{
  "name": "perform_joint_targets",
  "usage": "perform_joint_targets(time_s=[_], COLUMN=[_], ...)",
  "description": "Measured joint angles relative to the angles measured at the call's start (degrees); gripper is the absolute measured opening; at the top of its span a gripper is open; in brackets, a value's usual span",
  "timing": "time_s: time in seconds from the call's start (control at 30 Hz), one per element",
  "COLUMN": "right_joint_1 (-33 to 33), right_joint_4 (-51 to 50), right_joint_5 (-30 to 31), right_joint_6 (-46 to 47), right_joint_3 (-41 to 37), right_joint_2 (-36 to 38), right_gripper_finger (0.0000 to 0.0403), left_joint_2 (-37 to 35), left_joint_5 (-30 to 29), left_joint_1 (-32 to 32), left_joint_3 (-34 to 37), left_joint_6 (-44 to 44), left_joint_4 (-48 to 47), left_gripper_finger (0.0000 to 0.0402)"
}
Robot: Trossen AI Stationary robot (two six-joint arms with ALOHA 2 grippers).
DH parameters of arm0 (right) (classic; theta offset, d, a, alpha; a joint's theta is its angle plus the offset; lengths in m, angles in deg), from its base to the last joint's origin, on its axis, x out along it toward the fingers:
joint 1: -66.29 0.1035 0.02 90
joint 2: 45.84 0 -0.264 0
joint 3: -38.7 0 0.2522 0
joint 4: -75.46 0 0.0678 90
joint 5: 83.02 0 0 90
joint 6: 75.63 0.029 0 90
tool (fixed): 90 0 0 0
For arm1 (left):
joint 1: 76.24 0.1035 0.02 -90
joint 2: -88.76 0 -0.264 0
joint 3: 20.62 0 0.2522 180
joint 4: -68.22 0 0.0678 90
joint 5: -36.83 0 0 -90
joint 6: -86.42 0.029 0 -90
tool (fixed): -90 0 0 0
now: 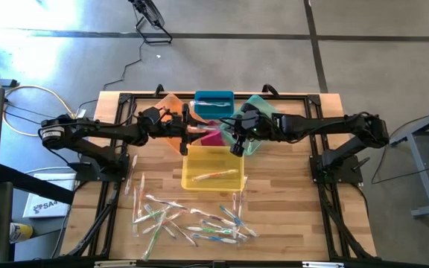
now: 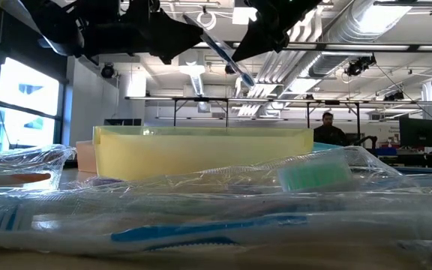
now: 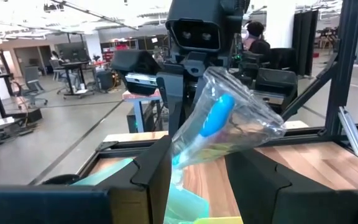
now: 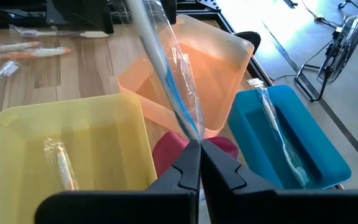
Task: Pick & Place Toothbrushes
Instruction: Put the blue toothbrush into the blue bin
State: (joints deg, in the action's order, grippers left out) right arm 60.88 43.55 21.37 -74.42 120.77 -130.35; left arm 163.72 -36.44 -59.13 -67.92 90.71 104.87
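One wrapped toothbrush (image 1: 208, 129), white with a blue stripe, hangs in the air over the cluster of bins, between my two grippers. My right gripper (image 4: 194, 144) is shut on it. My left gripper (image 3: 199, 163) is open, with a finger on each side of the wrapper's other end (image 3: 179, 158). More wrapped toothbrushes (image 1: 192, 219) lie in a loose pile on the wood near the table's front edge. One toothbrush lies in the yellow bin (image 1: 213, 167) and one in the blue bin (image 4: 281, 140). My right gripper pinches the wrapped toothbrush between its two fingers near the blue-striped end (image 4: 188, 127). The fingers slant downward from the table's right side. The toothbrush runs up and away from them toward my left gripper, lifted clear of the bins. My left gripper: whether a finger (image 3: 157, 165) touches the wrapper cannot be told.
The orange bin (image 1: 171, 112), blue bin (image 1: 214, 103), green bin (image 1: 265, 113) and a dark pink bin (image 1: 213, 138) crowd the table's far middle, with the yellow bin in front of them. A black metal frame (image 1: 304, 97) edges the table. A person (image 2: 328, 129) stands in the room beyond.
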Motion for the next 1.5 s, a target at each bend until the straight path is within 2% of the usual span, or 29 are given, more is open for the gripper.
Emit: perform_joint_targets(time_s=[0.43, 0.8, 1.3, 1.4, 1.5], right_joint_1=[0.0, 0.0, -0.7, -0.7, -0.7], right_joint_4=[0.0, 0.3, -0.4, -0.5, -0.5], right_joint_5=[0.0, 0.2, 0.5, 0.5, 0.4], right_joint_6=[0.0, 0.0, 0.1, 0.1, 0.1], right_joint_3=[0.0, 0.0, 0.0, 0.0, 0.0], right_joint_2=[0.0, 0.0, 0.0, 0.0, 0.0], right_gripper_finger=[0.0003, 0.0003, 0.0003, 0.0003, 0.0003], left_joint_2=[0.0, 8.2, 8.2, 8.2, 8.2], left_joint_5=[0.0, 1.0, 1.7, 1.7, 1.7], left_joint_1=[0.0, -1.5, -1.4, -1.4, -1.4], left_joint_3=[0.0, -5.5, -5.6, -5.6, -5.6], left_joint_6=[0.0, -0.2, -0.7, -0.7, -0.7], left_joint_4=[1.2, 1.8, 0.6, 0.6, 0.6], left_gripper_finger=[0.0143, 0.0143, 0.0143, 0.0133, 0.0105])
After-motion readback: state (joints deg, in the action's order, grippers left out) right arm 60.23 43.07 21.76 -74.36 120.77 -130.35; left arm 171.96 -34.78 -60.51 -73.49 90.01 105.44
